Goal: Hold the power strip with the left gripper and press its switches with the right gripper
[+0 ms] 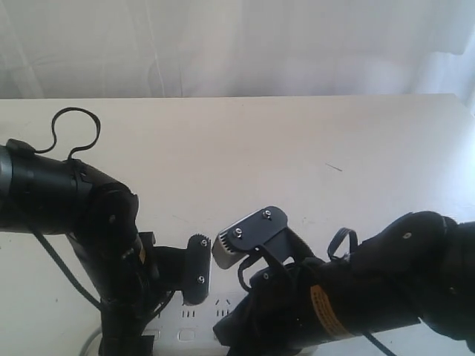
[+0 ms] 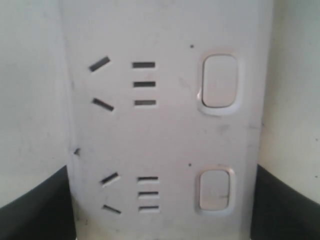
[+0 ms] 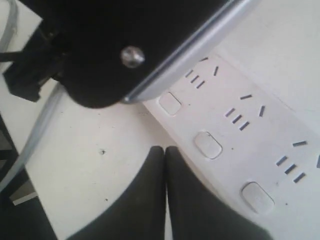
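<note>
The left gripper [image 1: 196, 271] comes down at the left of the white table [image 1: 297, 148], and the cable loop of its black arm stands up behind it. In its wrist view its two black fingers [image 2: 35, 210] lie against the two long sides of the power strip [image 2: 165, 135]. The jaws are spread to the strip's width and clamp it between them. The strip lies flat along the table's near edge, and its grey cord [image 3: 35, 135] trails off at the left end. The switches [image 3: 207, 145] run in a row beside the socket slots. To the right, the right gripper [image 1: 223, 252] has its jaws pressed together on nothing. The tips sit at the strip's edge, just beside one switch and not on it. An orange-yellow label [image 1: 324, 308] shows on that arm.
</note>
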`<state>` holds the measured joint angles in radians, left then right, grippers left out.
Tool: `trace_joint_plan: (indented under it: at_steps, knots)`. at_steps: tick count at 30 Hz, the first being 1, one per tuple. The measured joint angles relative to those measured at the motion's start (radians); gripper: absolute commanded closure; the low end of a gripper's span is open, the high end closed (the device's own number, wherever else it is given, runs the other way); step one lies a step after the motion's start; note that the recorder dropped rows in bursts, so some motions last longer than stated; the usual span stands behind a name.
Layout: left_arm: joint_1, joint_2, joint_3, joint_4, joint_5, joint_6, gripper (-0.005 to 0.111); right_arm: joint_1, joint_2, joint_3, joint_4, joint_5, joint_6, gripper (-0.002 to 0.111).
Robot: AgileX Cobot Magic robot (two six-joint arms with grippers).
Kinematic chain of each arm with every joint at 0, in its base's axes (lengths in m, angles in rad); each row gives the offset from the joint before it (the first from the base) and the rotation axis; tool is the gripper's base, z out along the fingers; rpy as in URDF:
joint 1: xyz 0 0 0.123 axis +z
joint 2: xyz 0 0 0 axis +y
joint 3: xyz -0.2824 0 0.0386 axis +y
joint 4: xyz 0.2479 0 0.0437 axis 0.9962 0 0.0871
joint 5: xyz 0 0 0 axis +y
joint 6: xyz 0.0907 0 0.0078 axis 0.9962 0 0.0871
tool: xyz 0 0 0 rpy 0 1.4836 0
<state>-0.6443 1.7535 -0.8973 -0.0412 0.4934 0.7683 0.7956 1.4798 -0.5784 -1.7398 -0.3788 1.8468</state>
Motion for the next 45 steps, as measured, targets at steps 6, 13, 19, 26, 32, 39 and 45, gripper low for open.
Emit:
trace_joint_plan:
  at_steps: [6, 13, 19, 26, 32, 39, 45]
  knots:
    - [0.0, 0.012, -0.032, 0.006, 0.015, 0.006, 0.107, 0.0, 0.084, 0.0, 0.0, 0.023, -0.023, 0.108]
    - [0.0, 0.014, -0.04, 0.006, 0.019, 0.008, 0.107, 0.0, 0.104, -0.002, 0.0, 0.05, -0.034, 0.108]
    - [0.0, 0.014, -0.04, 0.006, 0.019, 0.008, 0.107, 0.0, 0.106, -0.02, 0.0, 0.054, -0.038, 0.108]
    - [0.0, 0.018, -0.04, 0.006, 0.019, 0.008, 0.107, 0.0, 0.106, -0.027, 0.116, 0.062, -0.193, 0.108]
    - [0.0, 0.018, -0.04, 0.006, 0.019, 0.008, 0.107, 0.0, 0.124, -0.027, 0.163, 0.097, -0.242, 0.108]
    - [0.0, 0.018, -0.04, 0.006, 0.019, 0.008, 0.107, 0.0, 0.193, -0.049, 0.194, 0.089, -0.267, 0.108]
    - [0.0, 0.018, -0.04, 0.006, 0.021, 0.008, 0.107, 0.0, 0.21, -0.06, 0.212, 0.065, -0.27, 0.108]
